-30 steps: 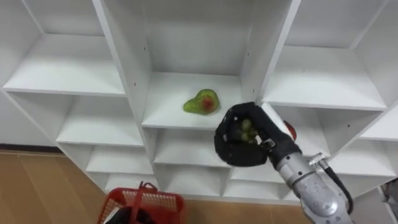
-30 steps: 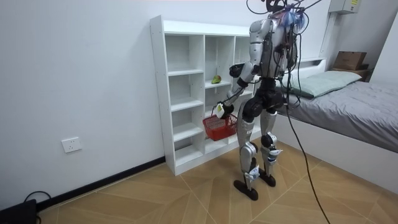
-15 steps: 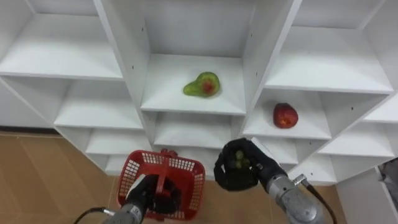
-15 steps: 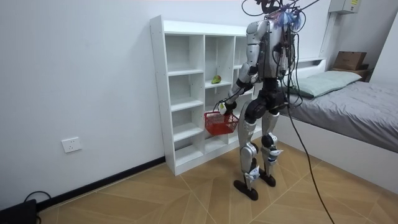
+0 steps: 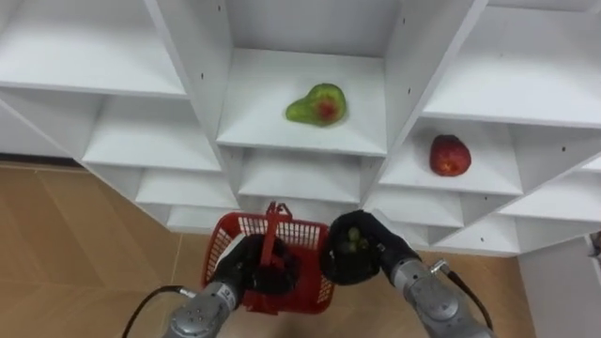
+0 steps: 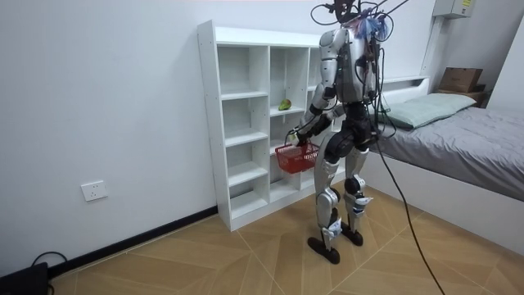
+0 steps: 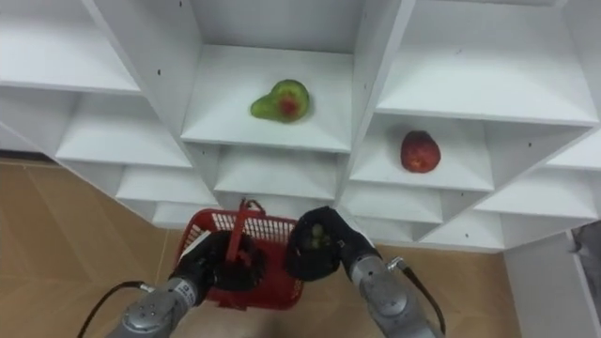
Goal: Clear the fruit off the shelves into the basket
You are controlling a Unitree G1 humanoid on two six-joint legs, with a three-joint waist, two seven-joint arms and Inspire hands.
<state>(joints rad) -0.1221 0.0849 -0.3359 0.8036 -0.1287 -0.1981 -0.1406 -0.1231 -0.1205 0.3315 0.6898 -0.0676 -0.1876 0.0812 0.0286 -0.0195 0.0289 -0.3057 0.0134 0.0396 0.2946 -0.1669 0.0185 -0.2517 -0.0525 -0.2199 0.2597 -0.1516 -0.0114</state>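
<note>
The right hand [image 5: 377,255] was curled round a small bunch of green grapes [image 5: 355,242] right by the red basket [image 5: 302,228], whose handle [image 5: 273,223] the left hand [image 5: 249,272] gripped, and the grapes looked soft and squashy, so best cupped gently from below.

White closet [image 5: 94,56]. At twelve o'clock a green fruit [image 5: 317,105] blushed red; at two o'clock a red fruit [image 5: 450,156]. At six o'clock a red lattice basket [image 5: 302,228], black left hand [image 5: 252,267], black right hand [image 5: 340,266] with small green fruits [image 5: 358,240]. Tan herringbone floor [image 5: 75,253].
</note>
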